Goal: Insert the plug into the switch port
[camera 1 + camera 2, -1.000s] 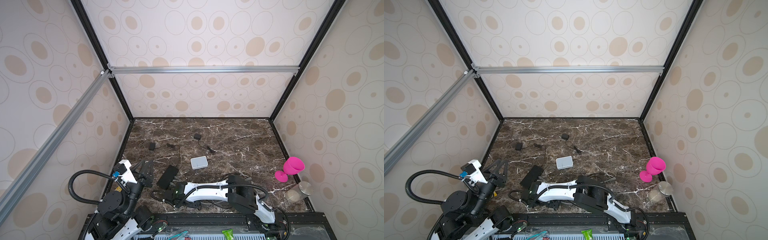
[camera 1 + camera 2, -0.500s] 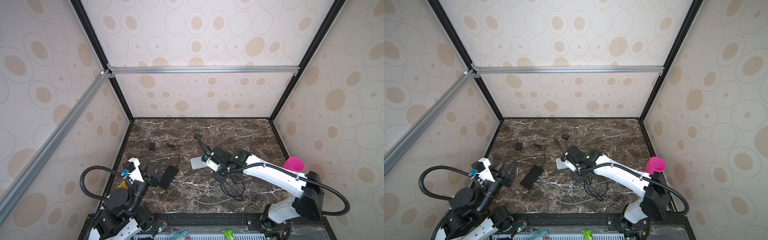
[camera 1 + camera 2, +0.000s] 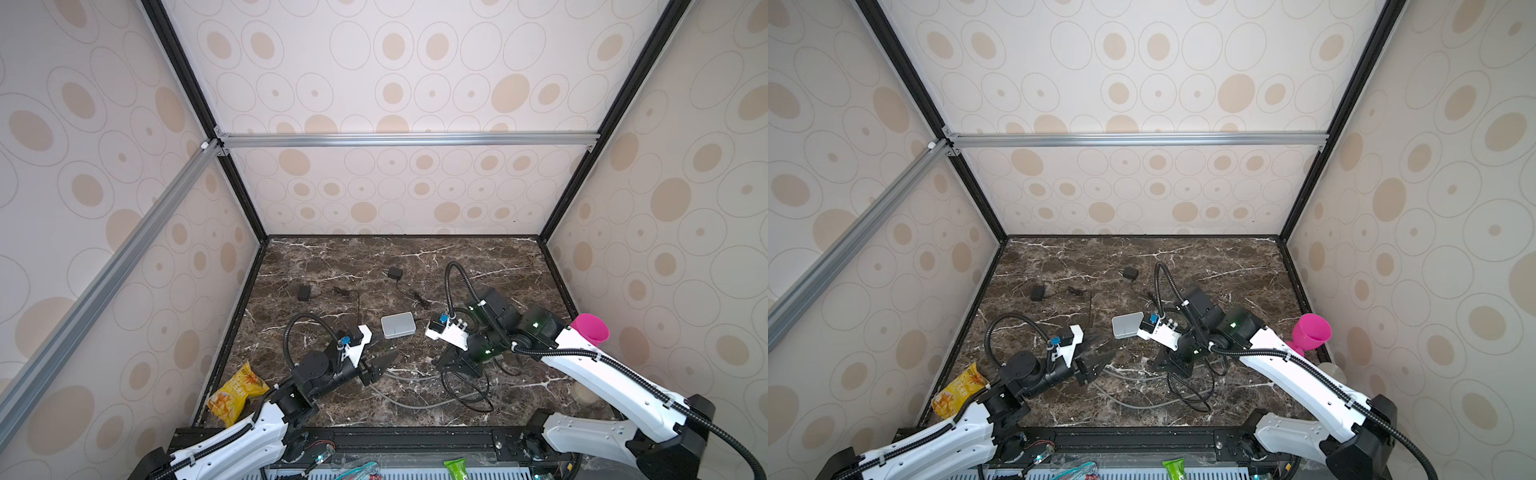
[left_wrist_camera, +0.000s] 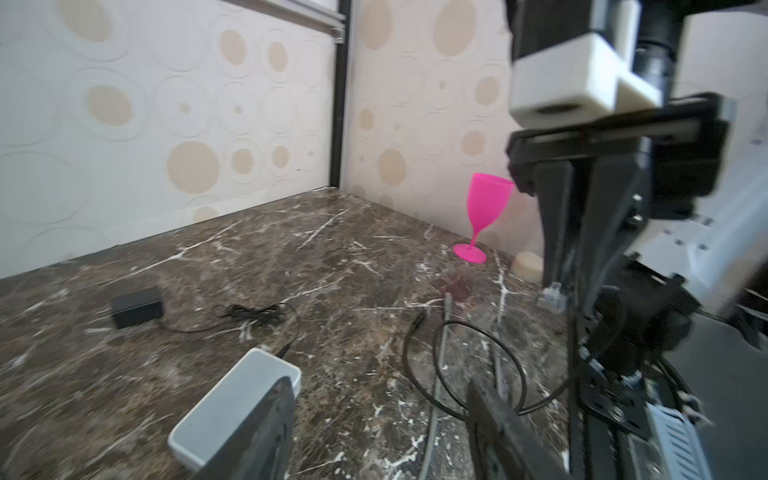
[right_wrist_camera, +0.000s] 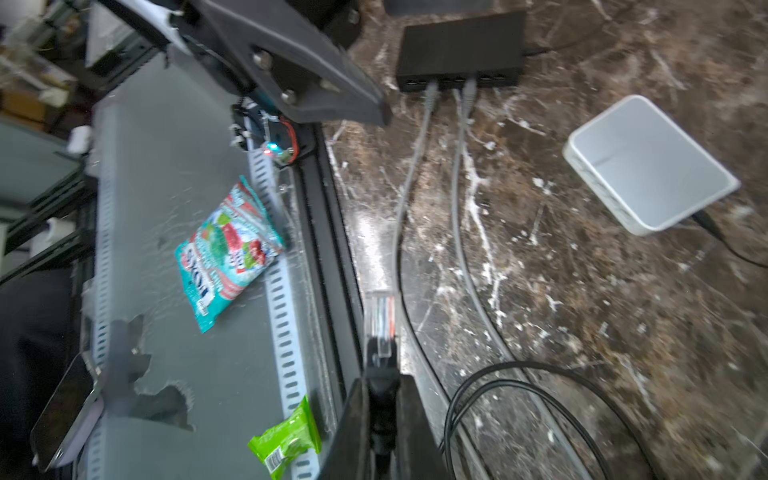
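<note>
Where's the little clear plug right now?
In the right wrist view, the clear plastic plug sticks out of the closed right hand, well apart from the black switch box.

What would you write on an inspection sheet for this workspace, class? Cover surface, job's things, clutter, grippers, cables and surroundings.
Surface: dark marble tabletop, no spills seen.
Job's things: clear plug in the right gripper; black switch flat on the tabletop, two ports occupied.
Clutter: white box, two black adapters, yellow snack bag, pink goblet.
Grippers: left gripper open and empty; right gripper jaws shut on the plug.
Cables: two grey cables plugged into the switch; black cable looped nearby.
Surroundings: dotted wall panels, aluminium rail, snack packets on the front ledge.
</note>
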Robot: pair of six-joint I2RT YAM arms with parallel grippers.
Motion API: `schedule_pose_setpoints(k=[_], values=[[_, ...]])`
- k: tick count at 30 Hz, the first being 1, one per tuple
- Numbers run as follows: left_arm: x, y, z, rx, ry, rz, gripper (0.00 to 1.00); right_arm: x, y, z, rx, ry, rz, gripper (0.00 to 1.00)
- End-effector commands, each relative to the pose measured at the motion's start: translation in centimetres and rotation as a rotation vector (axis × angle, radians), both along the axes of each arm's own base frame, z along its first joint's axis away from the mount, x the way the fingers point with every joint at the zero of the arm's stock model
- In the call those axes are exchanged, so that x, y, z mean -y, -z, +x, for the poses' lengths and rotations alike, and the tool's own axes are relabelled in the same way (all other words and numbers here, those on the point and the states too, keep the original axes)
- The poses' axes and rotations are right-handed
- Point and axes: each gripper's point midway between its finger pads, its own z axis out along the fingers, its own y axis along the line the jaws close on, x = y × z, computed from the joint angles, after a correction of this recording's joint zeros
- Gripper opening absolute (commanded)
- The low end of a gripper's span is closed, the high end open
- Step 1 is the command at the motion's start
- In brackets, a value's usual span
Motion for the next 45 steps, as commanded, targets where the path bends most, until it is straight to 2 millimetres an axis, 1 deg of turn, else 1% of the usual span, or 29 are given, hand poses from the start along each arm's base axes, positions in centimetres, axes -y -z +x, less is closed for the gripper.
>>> schedule_pose_setpoints(k=[1,3,6,9,11,14,16,17,19,23,26,29,31,35,37,40,43,45], values=[[1.2,-6.2,-4.6,0.256,0.254,-0.156,0.62,-0.6,-1.8,-2.7,-0.023,-0.136,0.137,0.00],[1.7,-6.0,-5.0,0.225,0.302,-0.153,0.58,-0.7,-2.1,-3.1,-0.013,-0.152,0.157,0.00],[2.4,-5.8,-5.0,0.179,0.345,-0.141,0.57,-1.1,-2.0,-2.9,0.022,-0.154,0.146,0.00],[3.0,-6.3,-5.8,0.156,0.416,-0.147,0.60,-1.7,-1.3,-2.3,0.088,-0.131,0.115,0.00],[3.2,-6.6,-6.3,0.149,0.462,-0.150,0.62,-2.1,-1.4,-2.1,0.107,-0.128,0.120,0.00],[3.6,-6.8,-6.7,0.132,0.505,-0.141,0.63,-2.6,-1.6,-1.7,0.119,-0.126,0.121,0.00],[3.9,-6.7,-6.6,0.119,0.511,-0.129,0.62,-2.8,-1.6,-1.5,0.133,-0.125,0.113,0.00],[4.0,-6.5,-6.5,0.110,0.511,-0.120,0.59,-2.9,-1.6,-1.4,0.141,-0.124,0.109,0.00],[4.2,-6.2,-6.2,0.094,0.508,-0.103,0.57,-3.1,-1.7,-1.2,0.155,-0.117,0.106,0.00],[4.5,-5.7,-5.5,0.064,0.485,-0.091,0.53,-3.4,-2.2,-1.0,0.186,-0.116,0.115,0.00],[4.7,-5.5,-5.1,0.045,0.475,-0.083,0.49,-3.7,-2.5,-0.9,0.205,-0.117,0.123,0.00],[5.0,-5.2,-4.9,0.032,0.476,-0.073,0.43,-3.8,-2.6,-0.9,0.213,-0.119,0.125,0.00],[5.1,-5.2,-4.9,0.026,0.482,-0.069,0.38,-3.8,-2.6,-0.9,0.216,-0.118,0.123,0.00],[5.2,-5.3,-5.0,0.029,0.494,-0.065,0.22,-3.8,-2.5,-0.8,0.219,-0.116,0.117,0.00],[5.3,-5.2,-5.1,0.030,0.499,-0.060,0.19,-3.7,-2.5,-0.8,0.223,-0.113,0.114,0.00],[5.3,-5.2,-5.2,0.030,0.508,-0.054,0.11,-3.6,-2.6,-0.5,0.232,-0.094,0.108,0.00],[5.4,-5.2,-5.2,0.028,0.514,-0.051,0.08,-3.6,-2.8,-0.3,0.244,-0.080,0.112,0.00],[5.3,-5.3,-5.2,0.031,0.515,-0.053,0.09,-3.6,-3.0,-0.1,0.250,-0.068,0.118,0.00]])
